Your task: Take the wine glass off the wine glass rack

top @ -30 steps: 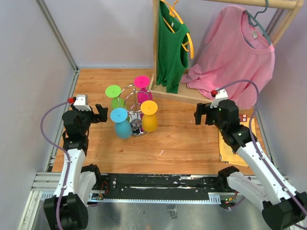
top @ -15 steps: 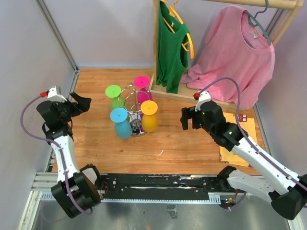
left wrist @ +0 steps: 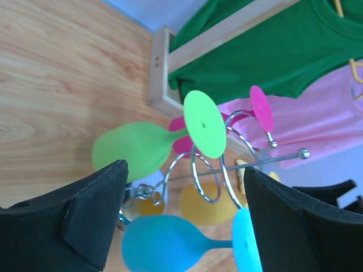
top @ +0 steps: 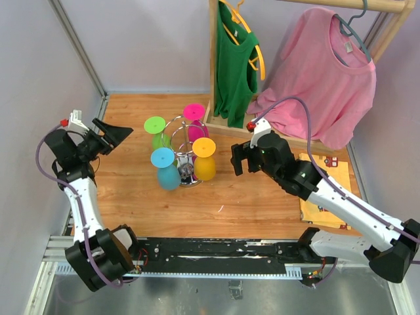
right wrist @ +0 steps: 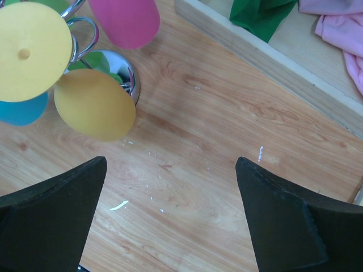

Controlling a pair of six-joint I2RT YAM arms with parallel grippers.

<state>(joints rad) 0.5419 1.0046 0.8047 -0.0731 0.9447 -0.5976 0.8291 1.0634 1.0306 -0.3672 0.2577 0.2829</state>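
The wine glass rack (top: 182,133) is a chrome wire stand on the wooden table. Four plastic wine glasses hang upside down on it: green (top: 155,125), pink (top: 193,111), yellow (top: 204,147) and blue (top: 163,158). My left gripper (top: 118,136) is open and empty, left of the rack and aimed at it. In its wrist view (left wrist: 182,170) the green glass (left wrist: 133,148) and blue glass (left wrist: 164,243) lie between the fingers, farther off. My right gripper (top: 237,159) is open and empty, right of the yellow glass. Its wrist view (right wrist: 170,161) shows the yellow bowl (right wrist: 93,105) and chrome base (right wrist: 116,67) at upper left.
A wooden clothes rack (top: 244,129) stands behind the wine rack, with a green shirt (top: 235,65) and a pink shirt (top: 321,72) on hangers. A yellow cloth (top: 320,200) lies at the right edge. Grey walls close in the left and right sides.
My left gripper rose and turned its fingers toward the rack. My right gripper moved left, closer to the yellow glass. The glasses have not moved.
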